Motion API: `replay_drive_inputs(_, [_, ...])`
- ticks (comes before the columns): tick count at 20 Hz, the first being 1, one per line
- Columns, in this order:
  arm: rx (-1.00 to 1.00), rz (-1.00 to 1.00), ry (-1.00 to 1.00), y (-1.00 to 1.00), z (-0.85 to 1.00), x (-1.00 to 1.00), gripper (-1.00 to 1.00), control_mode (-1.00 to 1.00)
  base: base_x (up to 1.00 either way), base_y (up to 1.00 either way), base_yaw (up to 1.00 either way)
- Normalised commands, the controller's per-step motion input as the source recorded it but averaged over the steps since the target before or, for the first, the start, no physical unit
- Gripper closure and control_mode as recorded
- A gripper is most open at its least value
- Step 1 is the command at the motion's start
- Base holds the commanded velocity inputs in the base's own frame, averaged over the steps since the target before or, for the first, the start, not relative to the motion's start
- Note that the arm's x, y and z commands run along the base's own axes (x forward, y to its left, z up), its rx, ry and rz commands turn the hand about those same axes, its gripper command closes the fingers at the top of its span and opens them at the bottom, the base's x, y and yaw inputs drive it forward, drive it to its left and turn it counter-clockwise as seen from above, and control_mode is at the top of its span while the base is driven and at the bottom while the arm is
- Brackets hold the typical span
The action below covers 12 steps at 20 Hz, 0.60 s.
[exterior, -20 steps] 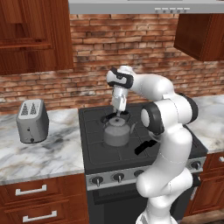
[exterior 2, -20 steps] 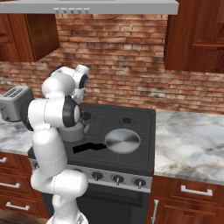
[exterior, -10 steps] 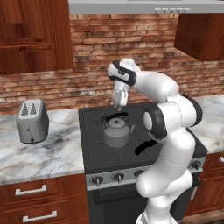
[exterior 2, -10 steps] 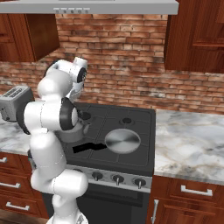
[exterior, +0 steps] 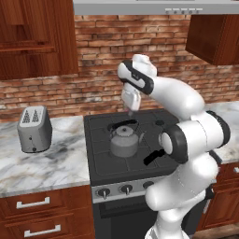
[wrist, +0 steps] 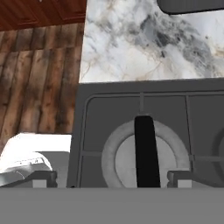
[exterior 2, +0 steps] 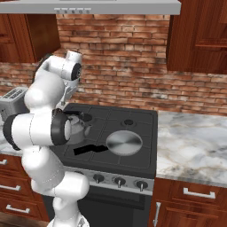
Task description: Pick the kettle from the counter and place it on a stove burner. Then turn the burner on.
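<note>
Lifted clear since a second ago, the gripper hangs open above the kettle, now resting on the near-left stove burner, so the knob turn comes next.

A: Surfaces? 
B: Black stove top with grate bars, set between two stretches of white marble counter. 
A: On the stove? 
B: The grey kettle sits on the front left burner, handle arched over its lid; a flat round metal disc lies on the front right burner. 
A: On the counter? 
B: A grey two-slot toaster stands on the left stretch, well apart from the stove.
</note>
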Motion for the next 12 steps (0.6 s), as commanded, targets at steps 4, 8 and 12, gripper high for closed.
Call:
replay_drive_inputs(4, [0.00, 0.02, -0.17, 0.19, 0.08, -0.79, -1.00, -1.00, 0.00, 0.00, 0.00])
replay_drive_inputs(8, [-0.04, 0.08, -0.34, 0.32, 0.01, -0.72, -1.00, -1.00, 0.00, 0.00, 0.00])
replay_drive_inputs(12, [-0.07, 0.10, -0.40, 0.32, 0.17, -0.66, -1.00, -1.00, 0.00, 0.00, 0.00])
